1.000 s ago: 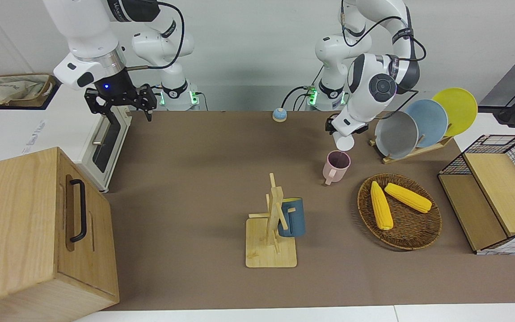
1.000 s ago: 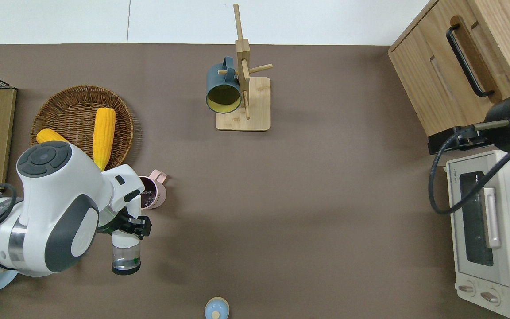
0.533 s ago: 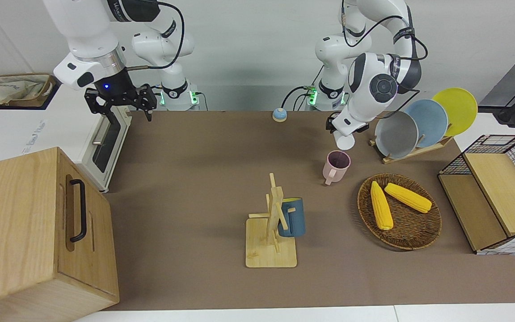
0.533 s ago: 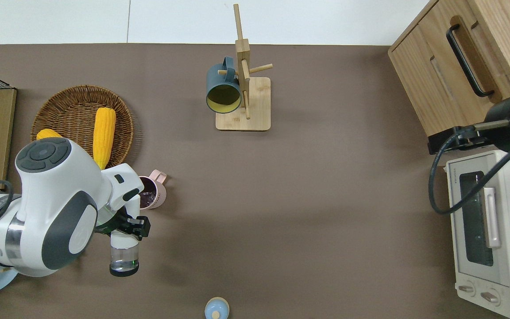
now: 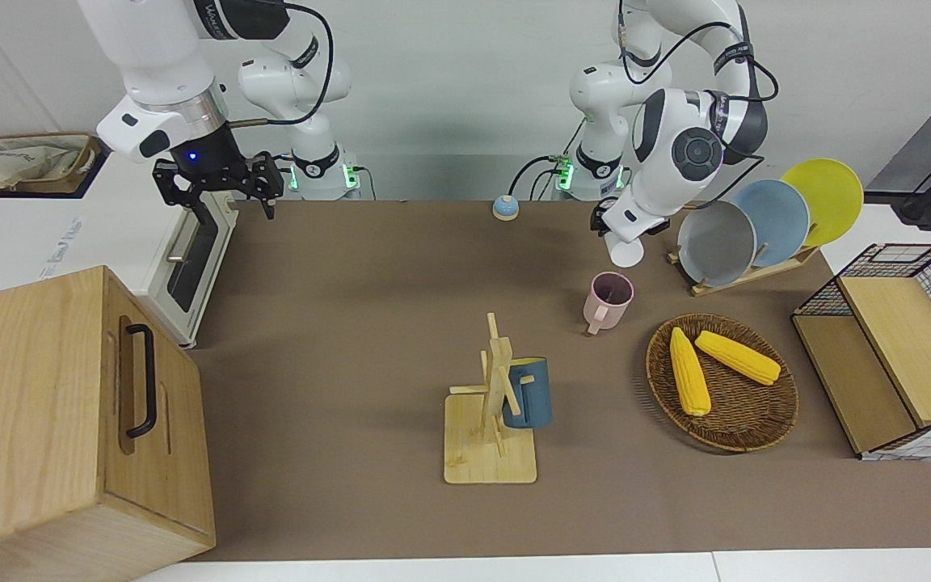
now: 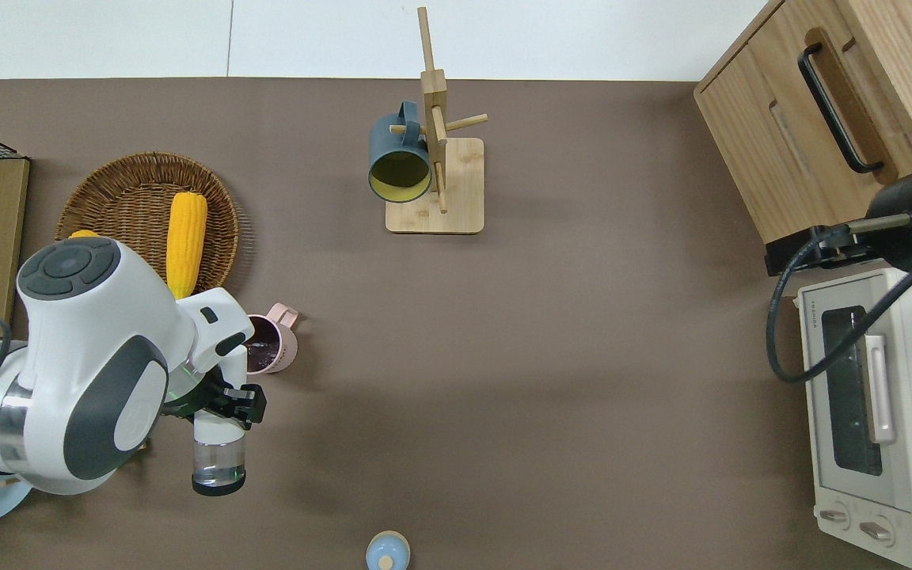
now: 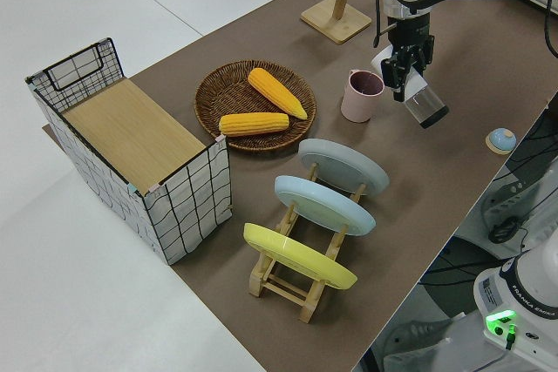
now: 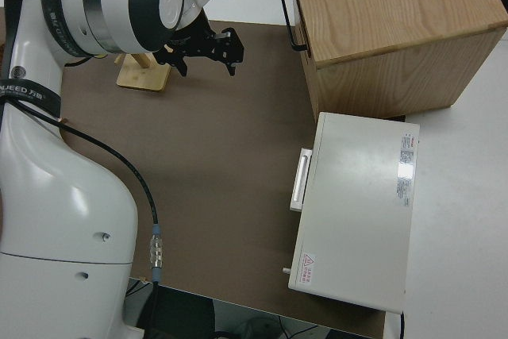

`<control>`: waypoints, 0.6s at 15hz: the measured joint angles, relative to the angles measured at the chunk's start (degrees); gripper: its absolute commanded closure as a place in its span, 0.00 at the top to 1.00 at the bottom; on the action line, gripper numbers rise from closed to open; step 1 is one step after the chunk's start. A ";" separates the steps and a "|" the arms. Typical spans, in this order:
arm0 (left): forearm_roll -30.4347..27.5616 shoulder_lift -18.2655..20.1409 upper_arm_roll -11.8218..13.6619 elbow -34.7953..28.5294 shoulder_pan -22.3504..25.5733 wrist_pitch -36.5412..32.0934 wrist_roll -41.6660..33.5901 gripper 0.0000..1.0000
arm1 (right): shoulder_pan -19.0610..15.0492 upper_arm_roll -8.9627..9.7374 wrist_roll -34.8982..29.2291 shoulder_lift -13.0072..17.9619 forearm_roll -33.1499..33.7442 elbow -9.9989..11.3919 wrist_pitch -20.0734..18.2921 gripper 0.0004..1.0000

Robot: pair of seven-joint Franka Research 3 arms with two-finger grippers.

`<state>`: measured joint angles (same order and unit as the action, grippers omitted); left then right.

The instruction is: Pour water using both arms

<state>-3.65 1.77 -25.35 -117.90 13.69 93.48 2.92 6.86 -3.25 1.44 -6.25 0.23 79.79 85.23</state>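
Now the left gripper (image 6: 222,400) is clamped on a tilted white-and-clear bottle (image 6: 218,459) with its white end beside the pink mug (image 6: 270,348), right arm parked, claw spread, and any sideways drift could spill onto the table (image 6: 583,356).

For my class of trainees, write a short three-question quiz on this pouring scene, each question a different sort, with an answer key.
1. True or false: the left gripper holds a white-and-clear bottle tilted on its side.
2. What hangs on the wooden rack? A) the pink cup B) the blue cup C) the white-and-clear bottle
3. Fill in: two ears of corn lie in the ______.

Key
1. True; its white end points toward the pink cup, which stands on the table between the robots and the basket.
2. B, the blue cup.
3. Basket.
The right gripper is open and parked.
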 measured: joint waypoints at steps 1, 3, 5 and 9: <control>0.00 -0.04 0.00 0.00 0.00 -0.02 0.06 0.00 | 0.00 0.00 0.00 0.00 0.00 0.00 0.00 0.99; 0.00 -0.12 0.00 0.00 0.00 -0.04 0.17 0.00 | 0.00 0.00 0.00 0.00 0.00 0.00 0.00 0.99; 0.00 -0.18 0.00 0.00 0.00 -0.05 0.31 0.00 | 0.00 0.00 0.00 0.00 0.00 0.00 0.00 0.99; 0.00 -0.20 0.00 0.08 0.00 -0.02 0.47 0.00 | 0.00 0.00 0.00 0.00 0.00 0.00 0.00 0.99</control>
<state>-3.65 1.58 -25.35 -117.82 13.68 93.46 3.39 6.86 -3.26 1.44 -6.25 0.23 79.79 85.23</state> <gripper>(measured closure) 0.370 0.009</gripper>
